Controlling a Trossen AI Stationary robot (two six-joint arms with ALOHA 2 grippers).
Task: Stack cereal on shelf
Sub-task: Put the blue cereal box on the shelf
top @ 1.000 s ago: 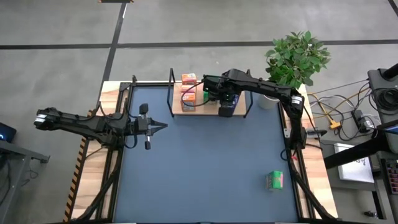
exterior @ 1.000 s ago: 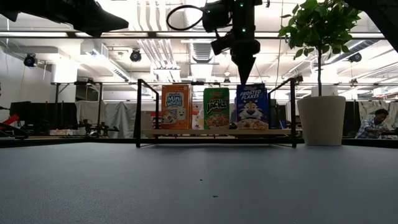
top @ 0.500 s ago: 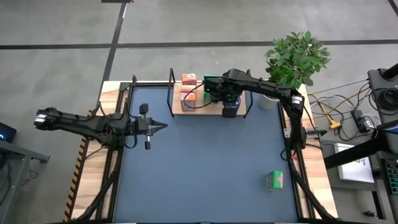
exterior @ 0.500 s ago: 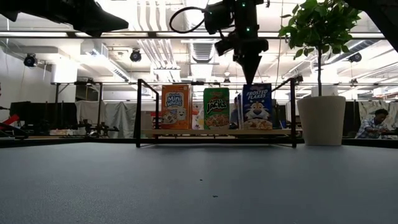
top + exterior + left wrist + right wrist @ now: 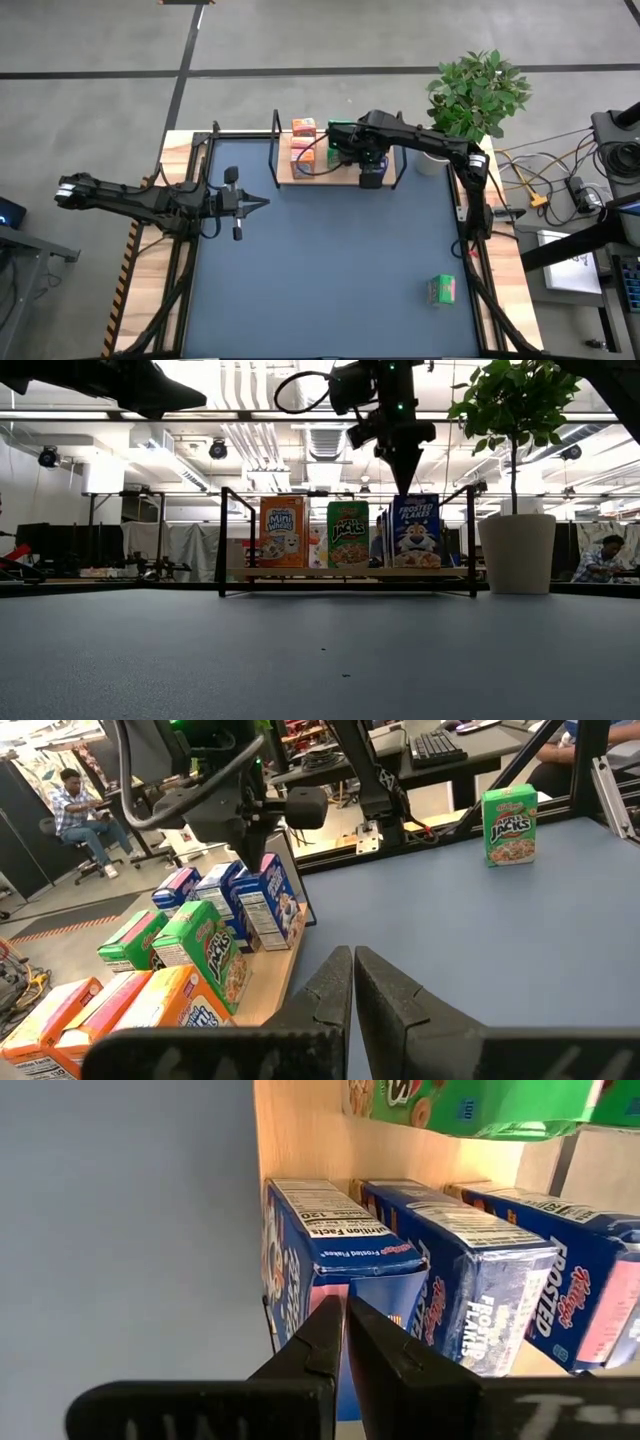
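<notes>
Apple Jacks box (image 5: 442,289): alone on worktop (image 5: 330,270), well in front of shelf (image 5: 335,172). Left claw (image 5: 262,203): clenched, empty, left of shelf. Right claw (image 5: 406,482): clenched, empty, just above front Frosted Flakes box (image 5: 415,531). On shelf: orange, green, blue boxes upright in rows.

Open dark table (image 5: 330,260) fills the near and middle area, broken only by one green cereal box (image 5: 441,290) near the right edge. At the far edge, the shelf (image 5: 335,172) with black posts is crowded with upright boxes.
</notes>
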